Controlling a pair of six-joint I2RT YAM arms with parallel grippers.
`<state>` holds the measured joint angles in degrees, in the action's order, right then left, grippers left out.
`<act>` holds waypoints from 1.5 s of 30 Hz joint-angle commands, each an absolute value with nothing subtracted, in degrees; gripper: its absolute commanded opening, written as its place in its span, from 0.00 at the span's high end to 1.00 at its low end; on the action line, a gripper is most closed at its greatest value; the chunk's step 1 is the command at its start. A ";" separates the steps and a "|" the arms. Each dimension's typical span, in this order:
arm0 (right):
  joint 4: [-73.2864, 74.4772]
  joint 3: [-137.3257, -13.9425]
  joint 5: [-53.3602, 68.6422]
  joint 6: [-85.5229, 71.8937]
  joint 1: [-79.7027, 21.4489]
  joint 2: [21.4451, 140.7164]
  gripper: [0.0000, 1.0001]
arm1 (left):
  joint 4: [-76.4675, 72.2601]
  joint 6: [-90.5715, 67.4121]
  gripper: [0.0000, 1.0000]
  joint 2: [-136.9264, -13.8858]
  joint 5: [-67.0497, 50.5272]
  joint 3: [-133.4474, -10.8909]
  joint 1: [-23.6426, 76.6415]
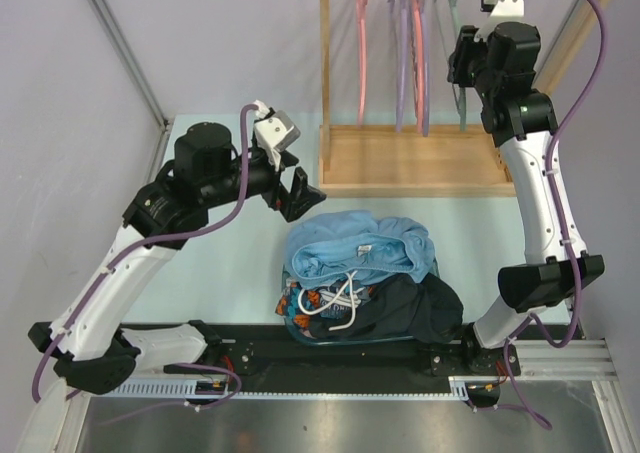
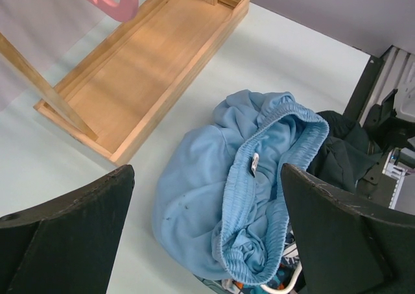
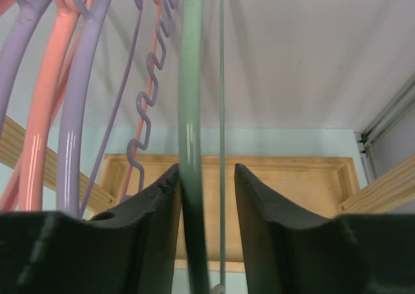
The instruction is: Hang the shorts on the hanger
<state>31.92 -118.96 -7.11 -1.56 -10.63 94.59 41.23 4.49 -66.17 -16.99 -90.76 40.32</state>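
Sky-blue shorts point(image 1: 355, 248) lie heaped in a bin of clothes, seen from above, near the left pincer point(image 1: 298, 195). Left wrist: its fingers stand spread wide above the crumpled shorts. Right wrist: the right pincer point(image 3: 206, 171) straddles the sage hanger point(image 3: 190, 99) on the wooden rack point(image 3: 292, 177), not yet clamped.

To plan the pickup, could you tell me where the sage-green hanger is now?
In the right wrist view, the sage-green hanger hangs on the wooden rack, right of the purple hangers, between the right fingers.
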 commanded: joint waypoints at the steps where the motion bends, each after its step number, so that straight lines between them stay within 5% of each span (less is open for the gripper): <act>1: 30.41 -119.97 -6.60 -0.79 -10.20 94.22 0.72 | 41.13 0.71 0.00 -68.55 -21.17 -94.73 38.06; 5: 29.36 -118.74 -6.33 -0.18 -10.28 92.46 1.00 | 41.31 -2.10 0.00 -70.13 -24.60 -97.29 37.00; 31: 32.52 -112.68 -4.74 9.14 -18.62 72.52 1.00 | 35.25 -35.76 0.00 -82.44 -49.57 -114.96 22.68; 37: 31.73 -108.99 -7.38 9.40 -19.60 68.91 1.00 | 23.84 -47.43 0.00 -81.92 -56.24 -111.72 18.90; 45: 33.66 -107.58 -5.98 9.49 -18.90 66.98 1.00 | 27.86 -41.06 0.01 -82.09 -54.06 -108.75 17.23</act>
